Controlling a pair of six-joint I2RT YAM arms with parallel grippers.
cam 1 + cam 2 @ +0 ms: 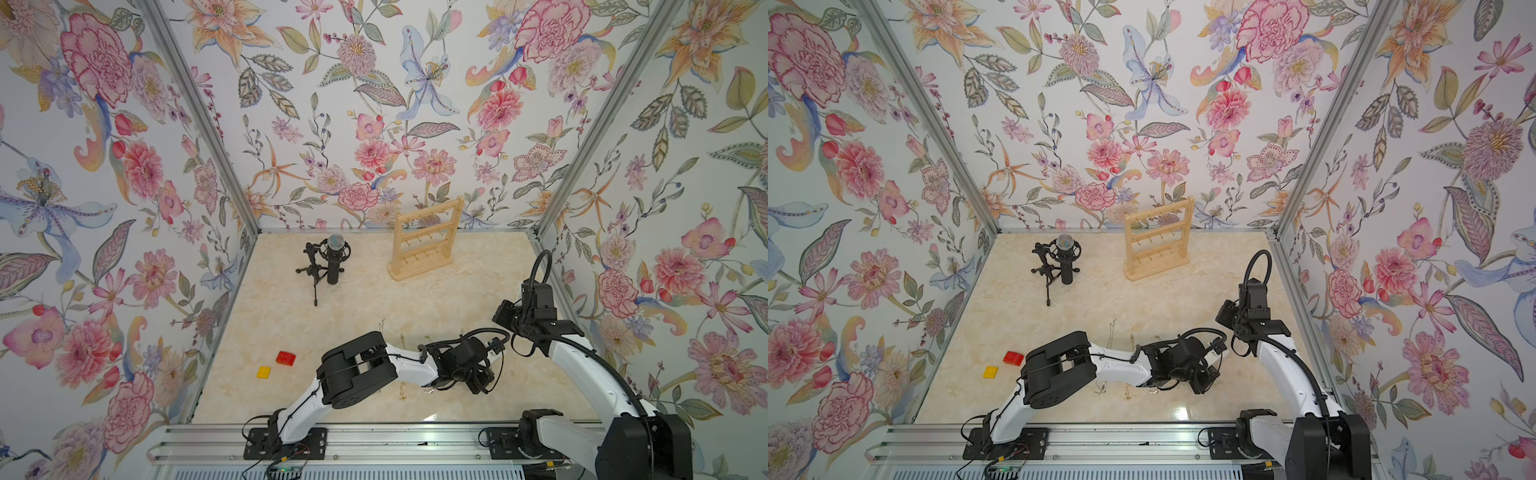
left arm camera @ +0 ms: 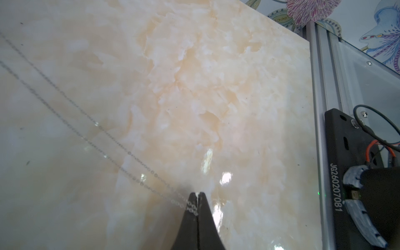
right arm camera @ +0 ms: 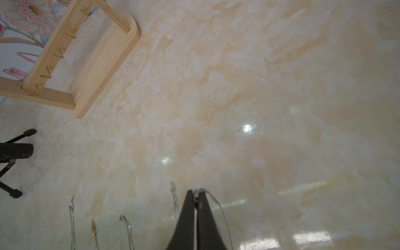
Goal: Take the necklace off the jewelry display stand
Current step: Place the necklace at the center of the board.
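Necklace (image 2: pixel 129 153) in pinch of left gripper (image 2: pixel 196 194), away from jewelry display stand (image 1: pixel 419 269)

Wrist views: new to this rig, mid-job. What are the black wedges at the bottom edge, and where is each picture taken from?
Two white robot arms work over a marble table. Both top views look down from two overhead cameras; each wrist view rides on an arm, looking along its pincer. The black wedges are those pincers. The left pincer is shut on a silver chain stretching across the table. The right pincer is shut on a chain end; whether it is the same necklace I cannot tell. More loose necklaces lie nearby, plus a red block, a yellow block, a microphone and the wooden jewelry display stand.
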